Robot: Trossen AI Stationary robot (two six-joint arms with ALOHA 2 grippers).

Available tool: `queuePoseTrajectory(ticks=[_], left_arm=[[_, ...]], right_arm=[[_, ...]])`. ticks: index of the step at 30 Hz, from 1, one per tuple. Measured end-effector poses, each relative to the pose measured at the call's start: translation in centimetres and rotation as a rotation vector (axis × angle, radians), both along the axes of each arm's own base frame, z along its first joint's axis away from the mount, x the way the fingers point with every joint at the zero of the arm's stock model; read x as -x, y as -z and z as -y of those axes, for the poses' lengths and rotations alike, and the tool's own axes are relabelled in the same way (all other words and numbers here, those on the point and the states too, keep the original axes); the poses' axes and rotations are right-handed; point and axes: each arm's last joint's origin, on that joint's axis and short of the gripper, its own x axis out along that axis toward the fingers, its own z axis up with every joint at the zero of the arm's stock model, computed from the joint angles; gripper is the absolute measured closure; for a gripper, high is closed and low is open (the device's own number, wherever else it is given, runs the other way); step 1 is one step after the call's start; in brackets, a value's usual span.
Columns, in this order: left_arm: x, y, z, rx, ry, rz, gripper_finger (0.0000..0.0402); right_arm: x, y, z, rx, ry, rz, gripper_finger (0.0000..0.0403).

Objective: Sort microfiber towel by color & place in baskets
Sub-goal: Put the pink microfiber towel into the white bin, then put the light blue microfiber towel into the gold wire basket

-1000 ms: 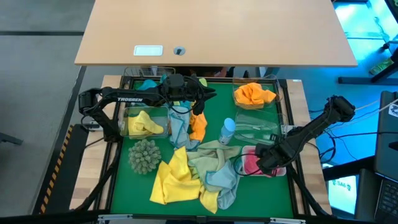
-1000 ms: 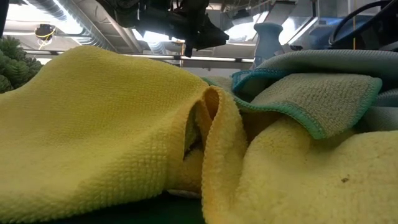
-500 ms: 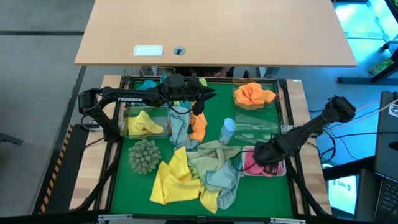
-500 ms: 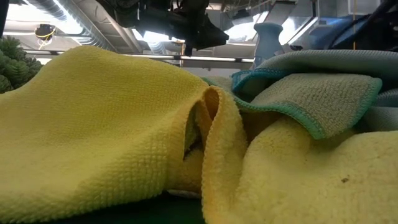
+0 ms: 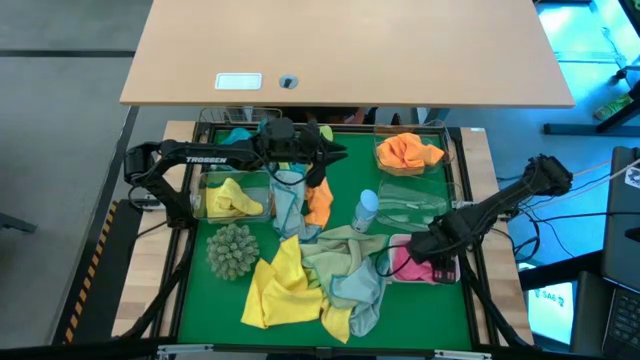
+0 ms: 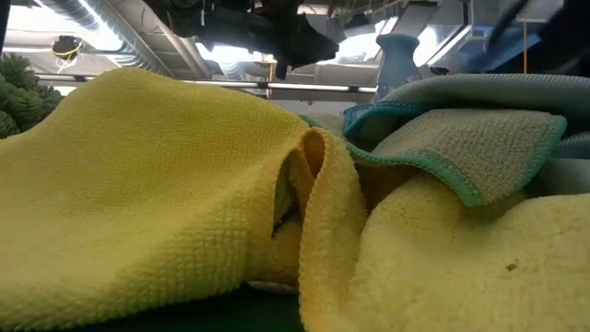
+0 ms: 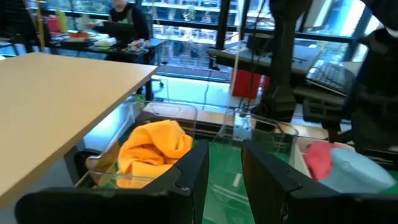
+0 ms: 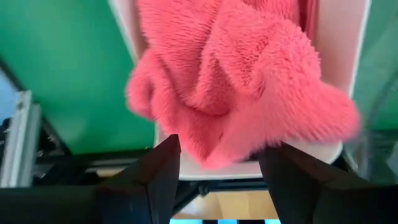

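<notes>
My right gripper hangs open just above the white basket at the near right. A pink towel lies bunched in that basket, its near bulge between the fingers. My left gripper hovers level over the mat's far middle with its fingers a little apart and nothing between them. Below it lie a light-blue towel and an orange towel. Yellow, light-green and light-blue towels are heaped at the near middle. My right gripper points down over the pink towel's near bulge, one finger on either side of it. Whether the fingers touch the towel, I cannot tell. The towel rests in the white basket.
Clear baskets hold an orange towel, a yellow towel and a blue towel; another clear basket stands mid-right. A spiky ball and a small bottle stand on the green mat. A desk overhangs the far edge.
My right gripper has opened and let go of the pink towel, which now lies in the white basket. The gripper has drawn back a little toward the table's right edge.
</notes>
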Motion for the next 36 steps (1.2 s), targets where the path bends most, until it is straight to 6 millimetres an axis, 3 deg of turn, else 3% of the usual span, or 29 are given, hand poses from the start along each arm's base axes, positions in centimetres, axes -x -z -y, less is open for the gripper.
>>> queuePoseTrajectory(ticks=[7, 16, 21, 30, 36], left_arm=[[0.4, -0.7, 0.5, 0.011, 0.1, 0.005, 0.0311], [2.5, -1.2, 1.2, 0.016, 0.12, -0.145, 0.0311], [3.1, -0.6, 1.7, 0.058, 0.131, -0.252, 0.0311], [4.3, 2.2, 4.0, 0.073, 0.224, -0.582, 0.031], [4.8, 2.9, 4.8, 0.052, 0.17, -0.702, 0.0275]], right_arm=[[0.1, -4.6, 0.5, 0.128, -0.016, 0.065, 0.0192], [-0.7, -9.9, 1.0, 0.274, -0.084, 0.365, 0.0192], [-0.9, -12.2, 1.4, 0.392, -0.143, 0.515, 0.0192], [-1.1, -13.4, 1.9, 0.56, -0.21, 0.618, 0.0192], [-1.1, -13.4, 1.9, 0.562, -0.209, 0.621, 0.0192]])
